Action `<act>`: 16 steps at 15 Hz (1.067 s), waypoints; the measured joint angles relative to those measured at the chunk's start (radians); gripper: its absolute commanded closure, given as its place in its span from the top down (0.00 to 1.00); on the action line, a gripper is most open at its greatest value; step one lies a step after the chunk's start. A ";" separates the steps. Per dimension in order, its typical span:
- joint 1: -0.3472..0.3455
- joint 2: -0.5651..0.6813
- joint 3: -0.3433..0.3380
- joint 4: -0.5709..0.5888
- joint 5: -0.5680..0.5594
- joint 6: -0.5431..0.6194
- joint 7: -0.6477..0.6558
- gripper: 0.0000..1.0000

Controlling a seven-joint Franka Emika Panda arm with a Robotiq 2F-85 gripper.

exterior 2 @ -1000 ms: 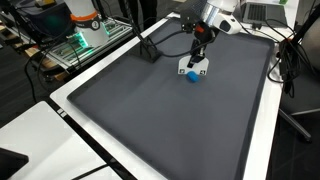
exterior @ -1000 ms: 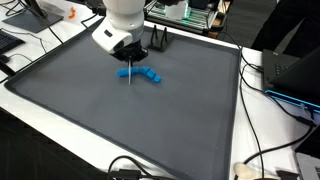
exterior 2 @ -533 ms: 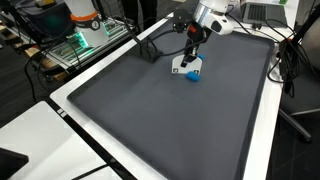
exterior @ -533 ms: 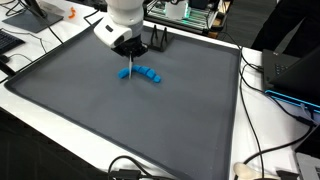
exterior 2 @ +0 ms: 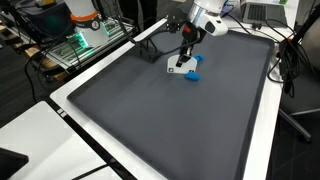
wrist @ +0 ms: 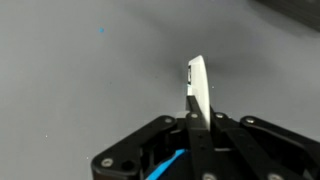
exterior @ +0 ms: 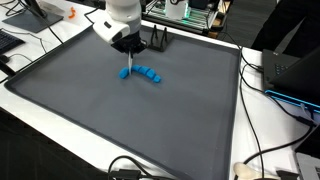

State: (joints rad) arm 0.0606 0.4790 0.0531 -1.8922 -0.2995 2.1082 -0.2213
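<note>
Presently the end effector (exterior 2: 183, 58) is clenched on a thin white piece (exterior 2: 177, 68), its lower end just beside the blue pieces (exterior: 148, 73) lying toward the far side of the grey mat (exterior: 120, 130). Wide open mat lies near and right. The far edge and a dark stand (exterior: 160, 42) are close.
</note>
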 measured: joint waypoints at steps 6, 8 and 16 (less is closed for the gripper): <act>-0.010 -0.040 0.000 -0.028 0.006 -0.022 0.000 0.01; -0.011 -0.057 0.000 -0.034 0.008 -0.028 0.000 0.01; -0.021 -0.154 -0.001 -0.056 0.126 -0.151 0.038 0.01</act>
State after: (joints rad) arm 0.0395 0.3251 0.0518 -1.9483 -0.1735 1.9574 -0.1833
